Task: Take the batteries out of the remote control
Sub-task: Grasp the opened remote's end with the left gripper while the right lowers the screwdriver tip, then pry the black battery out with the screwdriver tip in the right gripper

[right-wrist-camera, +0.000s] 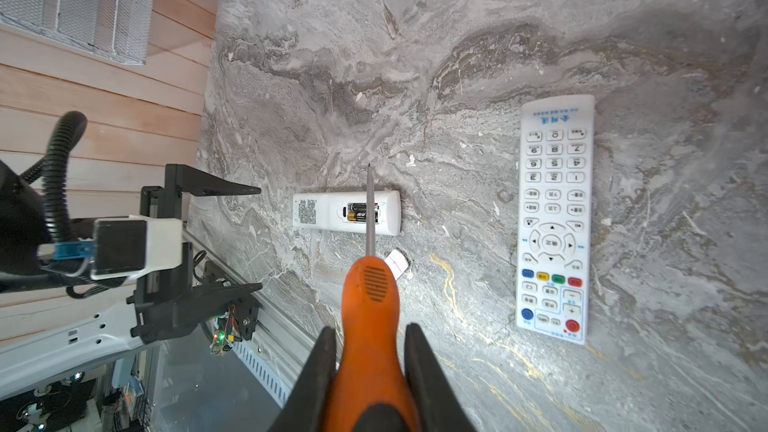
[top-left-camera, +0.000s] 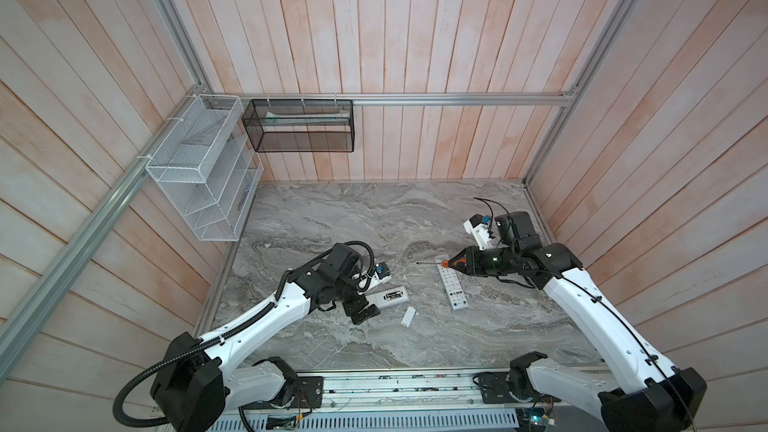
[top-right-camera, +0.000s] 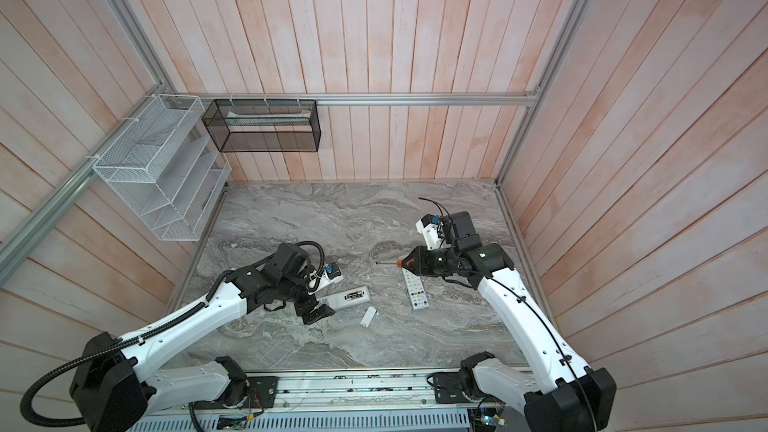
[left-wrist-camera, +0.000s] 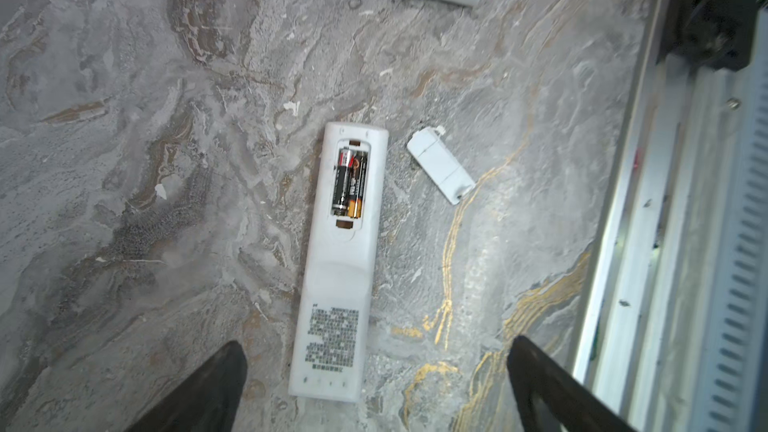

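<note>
A white remote control [left-wrist-camera: 338, 268] lies face down on the marble table, its battery bay uncovered. Two black-and-gold batteries [left-wrist-camera: 350, 182] sit side by side in the bay, and also show in the right wrist view as the batteries [right-wrist-camera: 362, 212]. My left gripper [left-wrist-camera: 376, 342] is open, its fingers apart on either side of the remote's label end, touching nothing. In both top views it hovers at the remote's [top-left-camera: 388, 297] left end. My right gripper [right-wrist-camera: 370, 328] is shut on the orange-handled screwdriver [right-wrist-camera: 370, 297], held above the table with its shaft pointing left towards the open remote.
The loose white battery cover [top-left-camera: 408, 317] lies just in front of the open remote. A second white remote [top-left-camera: 451, 286] lies face up under the right gripper. A white wire basket [top-left-camera: 195, 168] and a black mesh basket [top-left-camera: 299, 126] hang on the walls. A metal rail [top-left-camera: 395, 388] edges the front.
</note>
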Robot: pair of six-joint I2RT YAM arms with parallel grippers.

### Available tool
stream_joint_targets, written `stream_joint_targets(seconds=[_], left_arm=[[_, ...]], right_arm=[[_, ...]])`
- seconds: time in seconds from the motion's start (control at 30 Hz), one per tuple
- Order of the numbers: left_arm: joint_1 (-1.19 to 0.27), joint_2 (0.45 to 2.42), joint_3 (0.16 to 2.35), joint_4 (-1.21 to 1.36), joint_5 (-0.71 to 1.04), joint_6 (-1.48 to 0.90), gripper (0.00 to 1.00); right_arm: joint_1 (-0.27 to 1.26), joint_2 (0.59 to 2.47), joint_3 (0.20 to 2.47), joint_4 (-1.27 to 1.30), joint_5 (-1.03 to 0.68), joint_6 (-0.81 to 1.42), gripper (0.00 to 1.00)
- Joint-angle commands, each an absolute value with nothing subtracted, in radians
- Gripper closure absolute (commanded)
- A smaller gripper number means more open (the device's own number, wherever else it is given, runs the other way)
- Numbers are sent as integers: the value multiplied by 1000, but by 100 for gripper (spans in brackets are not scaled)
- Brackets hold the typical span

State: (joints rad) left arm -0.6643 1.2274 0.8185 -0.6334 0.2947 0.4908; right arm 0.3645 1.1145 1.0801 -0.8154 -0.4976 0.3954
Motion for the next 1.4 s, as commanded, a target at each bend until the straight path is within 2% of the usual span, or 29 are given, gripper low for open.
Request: stream_joint_targets(seconds=[0.0,0.57,0.7,0.8,0.97,1.13,1.37], left_arm=[[-672,1245,759,-567,196,604,0],[-673,1500,770,-511,44,633,14],[-675,1562,797,-536,38,627,25],[-676,1597,820,-560,38,626,41],[-681,1630,840,-570,57,627,63],[-699,1628,861,-576,97,627,75],[-802,1569,816,-514,72,639,83]], right_arm=[[375,1101,1078,-824,-493,386,100],[414,1069,1045,-766,-519,438,100],[416,1068,1050,-782,-519,438,100],[417,1069,1067,-829,-509,421,100],[418,1081,1101,-909,-497,390,100],[417,1094,1111,-933,-503,393,100],[420,1170,1141,-1007,-533,373,100]])
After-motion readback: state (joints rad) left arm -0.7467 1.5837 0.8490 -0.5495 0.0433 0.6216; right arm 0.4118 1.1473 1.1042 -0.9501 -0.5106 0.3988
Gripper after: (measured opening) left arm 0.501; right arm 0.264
